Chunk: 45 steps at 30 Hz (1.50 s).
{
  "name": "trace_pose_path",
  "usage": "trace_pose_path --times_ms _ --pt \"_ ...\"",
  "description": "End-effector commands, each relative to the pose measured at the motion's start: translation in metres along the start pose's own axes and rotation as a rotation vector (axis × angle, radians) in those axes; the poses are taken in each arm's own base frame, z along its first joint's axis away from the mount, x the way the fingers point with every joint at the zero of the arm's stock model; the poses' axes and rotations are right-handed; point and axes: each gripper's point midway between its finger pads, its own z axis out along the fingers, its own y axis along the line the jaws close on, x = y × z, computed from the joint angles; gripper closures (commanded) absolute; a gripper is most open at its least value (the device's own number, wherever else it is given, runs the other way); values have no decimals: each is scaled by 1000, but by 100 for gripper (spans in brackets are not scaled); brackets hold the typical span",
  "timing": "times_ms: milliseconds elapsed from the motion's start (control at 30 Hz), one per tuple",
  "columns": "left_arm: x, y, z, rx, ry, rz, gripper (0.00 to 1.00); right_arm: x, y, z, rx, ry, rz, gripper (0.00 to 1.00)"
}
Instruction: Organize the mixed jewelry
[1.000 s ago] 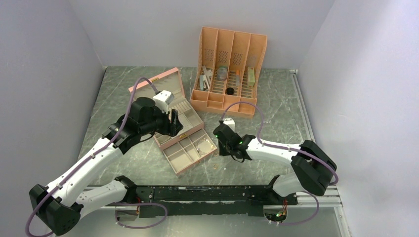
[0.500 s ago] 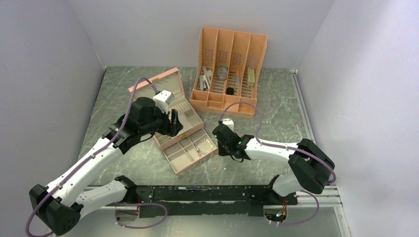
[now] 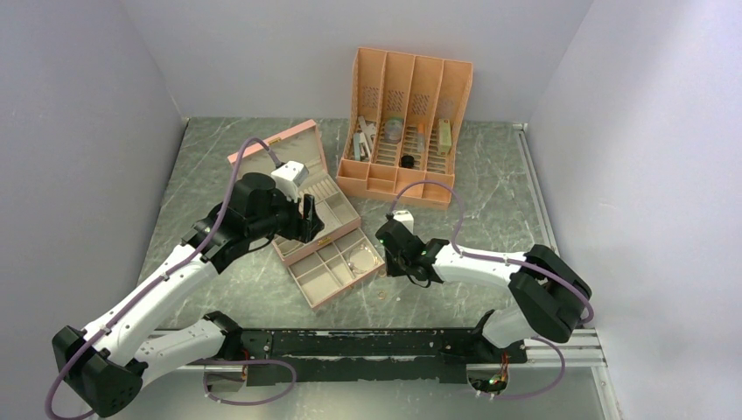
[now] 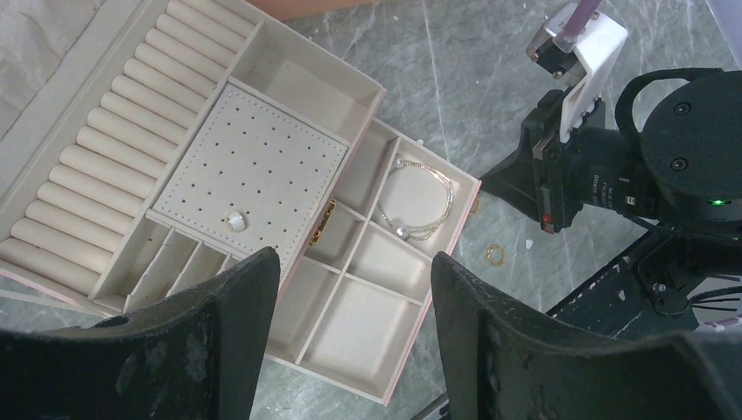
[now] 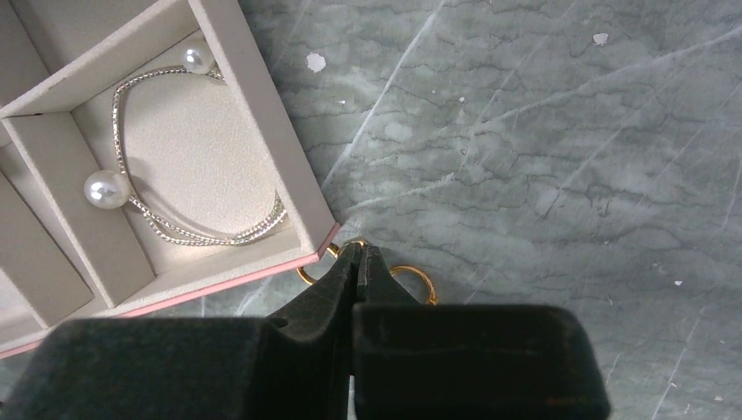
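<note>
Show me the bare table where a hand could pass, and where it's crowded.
Widest bare table: right of the organizer, up to the rail. Another patch lies left of the box lid, by the wall. Crowded: the drawer corner, where the right gripper sits shut among gold rings, and between box and organizer.

Gold rings (image 5: 409, 269) lie half hidden behind the closed right jaws; whether one is pinched cannot be told. Left of the jaws, the pink box (image 5: 262, 114) runs off-frame.
</note>
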Motion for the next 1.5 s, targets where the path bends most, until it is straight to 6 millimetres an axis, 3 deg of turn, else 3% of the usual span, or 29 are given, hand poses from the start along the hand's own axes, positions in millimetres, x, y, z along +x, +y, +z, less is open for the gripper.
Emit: trace_pose_path --times_ms 0,167,433,500,667,1067,1233,1467 --pt "-5 -6 0 24 -22 9 32 -12 2 -2 -3 -39 7 100" --pt "-5 -9 0 42 -24 6 32 -14 1 -9 -13 -53 11 100" --pt "7 -40 1 228 -9 -35 34 -19 8 -38 -95 -77 18 100" --pt "11 -46 1 269 -17 -58 26 -24 16 -50 -150 -95 22 100" --pt "20 -63 -6 378 2 -81 26 -41 42 -81 -309 -146 47 100" --pt "23 -77 -21 486 -9 -9 32 -76 116 -154 -698 -117 195 100" --pt "19 -85 -34 538 -43 51 30 -82 135 -171 -785 -66 254 100" --pt "-1 -85 -53 524 -141 157 29 -88 155 -191 -896 17 380 100"
